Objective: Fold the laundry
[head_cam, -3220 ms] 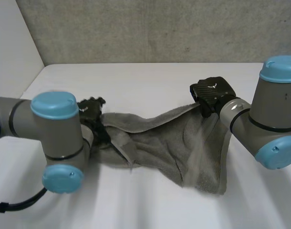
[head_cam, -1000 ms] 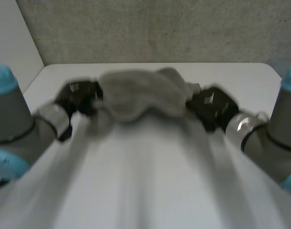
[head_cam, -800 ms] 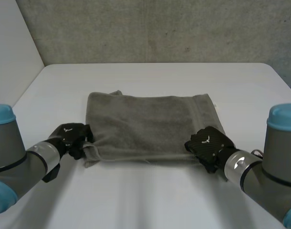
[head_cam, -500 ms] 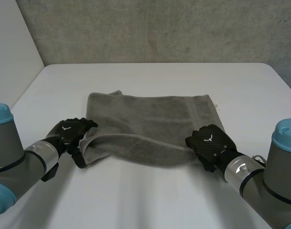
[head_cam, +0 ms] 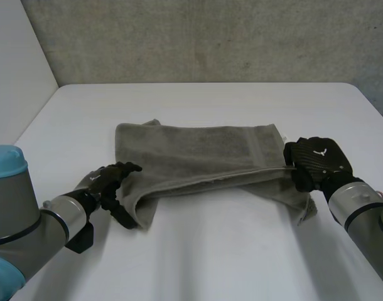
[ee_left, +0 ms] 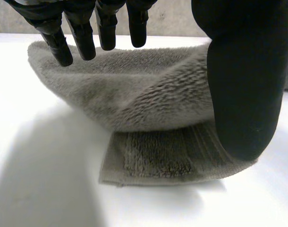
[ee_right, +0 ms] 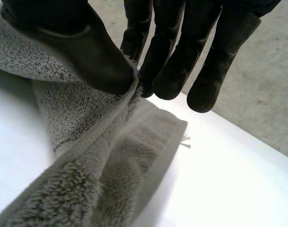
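Right robot hand (head_cam: 317,160) pinching towel (head_cam: 198,150) edge, left robot hand (head_cam: 107,182) open near corner, white table (head_cam: 210,251) around.

Bare lab: white table (head_cam: 198,106), concrete wall (head_cam: 210,37)

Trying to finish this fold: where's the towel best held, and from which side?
Take the towel by its two near corners, from the robot's side: that edge is raised off the table and curls toward the far edge. The right hand pinches there.

Right hand has lifted the towel's (head_cam: 198,147) near edge, the right corner carried farthest back.
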{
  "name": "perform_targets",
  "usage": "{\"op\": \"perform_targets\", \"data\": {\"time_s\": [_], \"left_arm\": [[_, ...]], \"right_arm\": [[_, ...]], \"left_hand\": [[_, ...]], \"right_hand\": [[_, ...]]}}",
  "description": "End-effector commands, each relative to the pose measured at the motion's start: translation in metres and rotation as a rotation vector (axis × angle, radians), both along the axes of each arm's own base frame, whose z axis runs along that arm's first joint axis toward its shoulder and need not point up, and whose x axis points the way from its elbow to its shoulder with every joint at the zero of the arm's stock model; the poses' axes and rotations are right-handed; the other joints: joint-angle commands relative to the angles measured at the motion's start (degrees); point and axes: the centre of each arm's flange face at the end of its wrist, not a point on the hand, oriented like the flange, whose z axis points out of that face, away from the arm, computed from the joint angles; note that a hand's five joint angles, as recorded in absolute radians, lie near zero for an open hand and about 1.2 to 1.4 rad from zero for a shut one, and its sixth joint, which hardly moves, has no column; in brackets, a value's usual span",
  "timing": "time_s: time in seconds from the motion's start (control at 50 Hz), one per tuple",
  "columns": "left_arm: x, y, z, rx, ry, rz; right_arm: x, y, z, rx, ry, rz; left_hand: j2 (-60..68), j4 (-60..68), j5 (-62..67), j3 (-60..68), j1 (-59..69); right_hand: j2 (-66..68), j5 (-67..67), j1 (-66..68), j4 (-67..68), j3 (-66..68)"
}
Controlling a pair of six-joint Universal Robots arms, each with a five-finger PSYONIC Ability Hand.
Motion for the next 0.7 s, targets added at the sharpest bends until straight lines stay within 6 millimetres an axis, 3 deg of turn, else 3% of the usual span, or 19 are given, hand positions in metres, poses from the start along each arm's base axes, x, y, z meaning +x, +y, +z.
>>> {"op": "perform_targets", "data": {"time_s": [0.02,0.24,0.34,0.4,0.46,0.6,0.7], "left_arm": [[0.009,-0.001,-0.005,-0.003,-0.058,0.088],[0.015,-0.001,0.003,-0.033,-0.071,0.13],[0.014,0.005,0.014,-0.058,-0.058,0.086],[0.013,0.008,0.015,-0.035,-0.07,0.049],[0.013,0.013,0.013,0.005,-0.113,0.018],[0.014,0.021,-0.003,0.073,-0.213,-0.036],[0.013,0.019,-0.012,0.088,-0.226,-0.047]], "right_arm": [[-0.003,-0.003,0.001,-0.015,0.0,-0.011],[-0.013,-0.013,0.003,-0.024,-0.001,-0.049],[-0.013,-0.014,0.004,-0.027,-0.002,-0.049],[-0.013,-0.014,0.005,-0.03,-0.002,-0.049],[-0.013,-0.015,0.004,-0.029,-0.002,-0.051],[-0.013,-0.015,0.004,-0.029,0.0,-0.051],[-0.013,-0.014,0.004,-0.028,0.0,-0.049]], "left_hand": [[2.9,2.9,2.1,2.9,2.6],[10.1,10.1,9.3,10.1,9.8],[21.0,21.0,20.2,21.0,20.7],[34.8,34.8,34.0,34.7,34.5],[40.4,40.4,39.6,40.4,40.1],[39.6,39.6,38.8,39.5,39.3],[32.3,32.3,31.5,32.3,32.1]], "right_hand": [[4.2,3.1,3.2,3.3,2.8],[4.2,3.1,3.2,3.3,2.8],[4.2,3.1,3.2,3.3,2.8],[4.2,3.1,3.2,3.3,2.8],[4.2,3.1,3.2,3.3,2.8],[4.2,3.1,3.2,3.3,2.8],[4.2,3.1,3.2,3.3,2.8]]}}
